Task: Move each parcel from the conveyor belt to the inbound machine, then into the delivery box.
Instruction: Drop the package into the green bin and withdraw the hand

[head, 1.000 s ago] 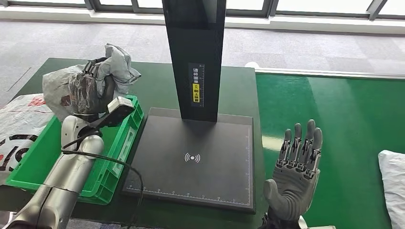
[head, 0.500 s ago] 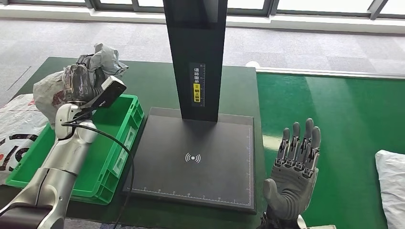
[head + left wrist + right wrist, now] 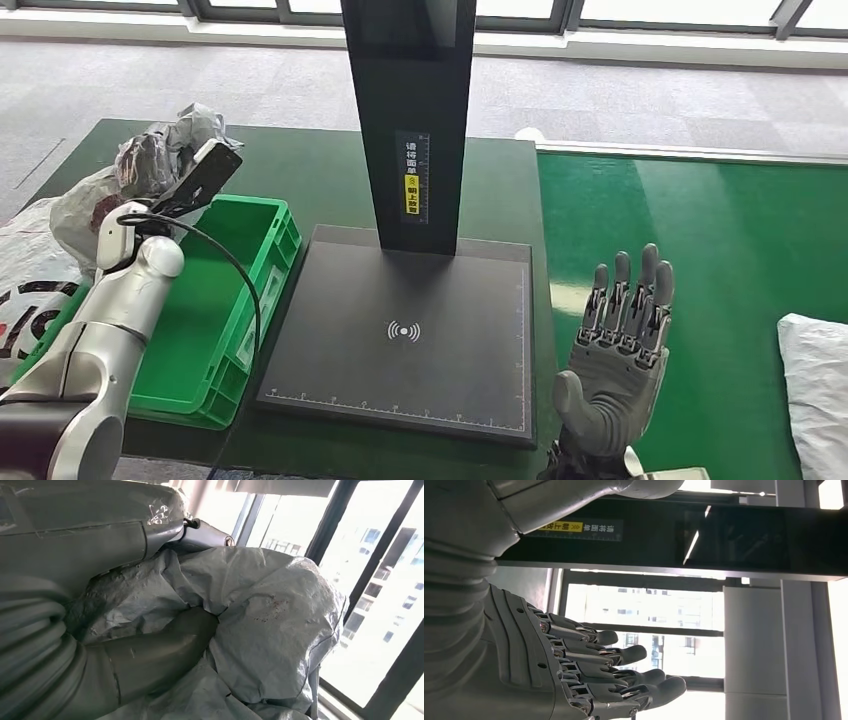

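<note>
parcel (image 3: 95,195): crinkled grey plastic, small red marks
delivery box (image 3: 225,330): bright green
inbound machine (image 3: 400,330): black, white signal mark, yellow label
conveyor belt (image 3: 720,260): glossy green
tabletop (image 3: 320,180): dark green
right hand (image 3: 620,350): grey, dark fingers

Grey carpet floor (image 3: 620,95) beyond a dark green table (image 3: 320,175). Along the far wall, windows (image 3: 640,12) in dark frames above a pale sill (image 3: 660,45), bright with daylight. Through the glass (image 3: 649,612) in the right wrist view, pale buildings. White bag (image 3: 25,270) with red and black print beside the table.
</note>
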